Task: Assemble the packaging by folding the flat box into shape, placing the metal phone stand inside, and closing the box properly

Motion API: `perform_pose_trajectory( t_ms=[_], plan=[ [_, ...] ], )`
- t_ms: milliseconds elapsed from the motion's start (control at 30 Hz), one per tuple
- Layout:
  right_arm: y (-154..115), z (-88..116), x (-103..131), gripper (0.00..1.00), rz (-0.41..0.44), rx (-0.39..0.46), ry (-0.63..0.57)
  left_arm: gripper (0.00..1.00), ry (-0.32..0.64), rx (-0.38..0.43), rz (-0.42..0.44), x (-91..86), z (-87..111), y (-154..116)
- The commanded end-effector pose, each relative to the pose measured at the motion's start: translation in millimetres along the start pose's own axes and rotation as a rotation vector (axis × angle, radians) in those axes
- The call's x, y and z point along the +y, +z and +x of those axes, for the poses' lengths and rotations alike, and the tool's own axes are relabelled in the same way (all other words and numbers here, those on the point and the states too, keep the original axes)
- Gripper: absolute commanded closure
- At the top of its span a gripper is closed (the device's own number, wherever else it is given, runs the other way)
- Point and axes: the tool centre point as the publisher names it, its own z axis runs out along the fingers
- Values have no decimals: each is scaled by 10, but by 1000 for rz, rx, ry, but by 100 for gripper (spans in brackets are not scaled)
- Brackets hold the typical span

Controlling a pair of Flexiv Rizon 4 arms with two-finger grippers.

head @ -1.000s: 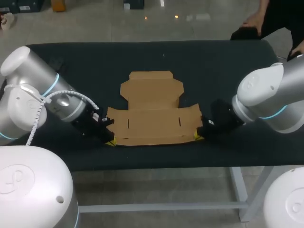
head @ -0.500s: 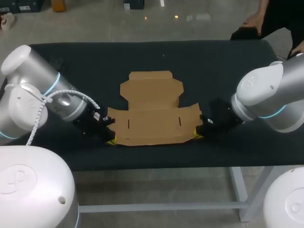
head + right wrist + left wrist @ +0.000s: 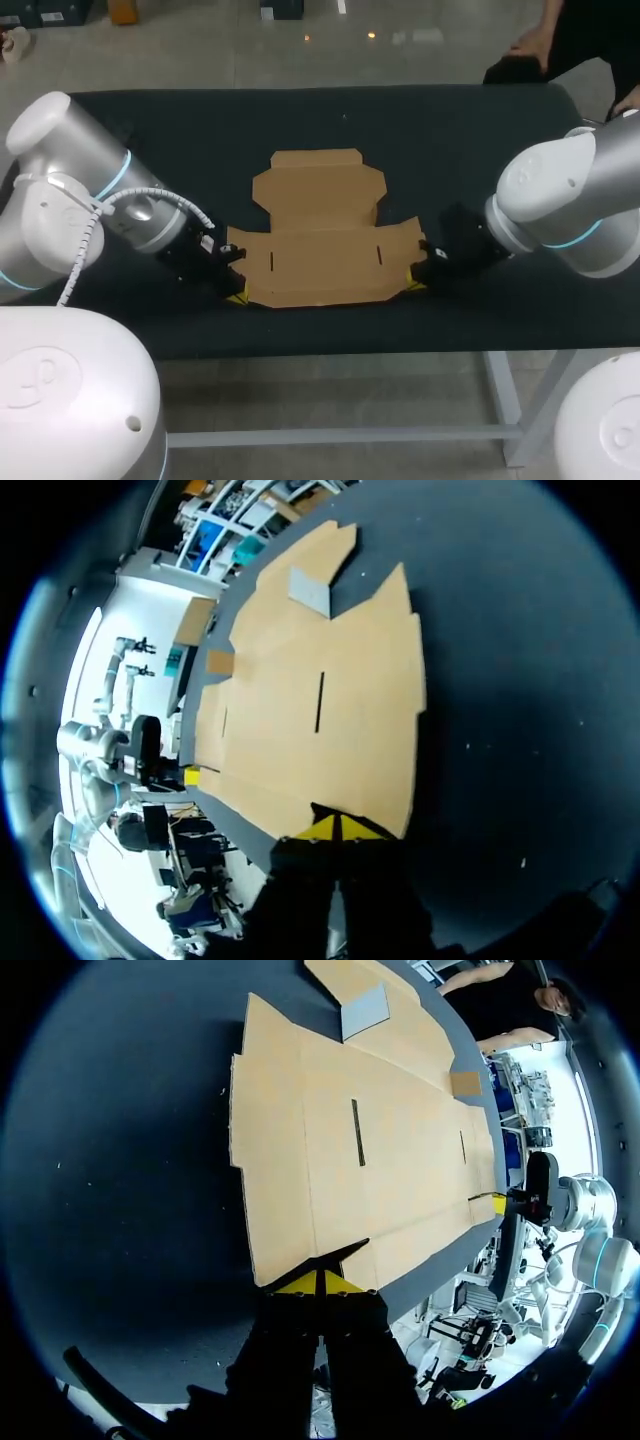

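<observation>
A flat brown cardboard box (image 3: 320,240) lies unfolded on the dark table, its lid flap pointing to the far side. My left gripper (image 3: 236,297) is low at the box's front left corner, shut, its yellow tips (image 3: 318,1282) meeting the cardboard (image 3: 380,1140) at its front edge. My right gripper (image 3: 414,286) mirrors it at the front right corner, also shut, tips (image 3: 338,827) against the edge of the cardboard (image 3: 320,710). Each holds the cardboard's edge between its fingers. In each wrist view the other gripper shows at the box's far corner. No metal phone stand is in view.
The black table (image 3: 450,130) runs wide around the box on all sides; its front edge is close behind both grippers. A small grey patch (image 3: 362,1010) sits on the far flap. A person stands beyond the far right corner, off the table.
Both grippers have crept slightly inward along the box's front edge. The box lies as before.
</observation>
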Motion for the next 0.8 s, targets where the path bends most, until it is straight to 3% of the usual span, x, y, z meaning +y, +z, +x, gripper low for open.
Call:
perform_pose_trajectory(
  t_ms=[33, 800],
  plan=[
    [-7, 15, -2, 100, 1, 2, -4, 100, 1, -12, 0, -9, 42, 0],
    [-7, 63, 50, 100, 5, -20, -17, 100, 39, -56, -6, -91, 251, -8]
  ],
)
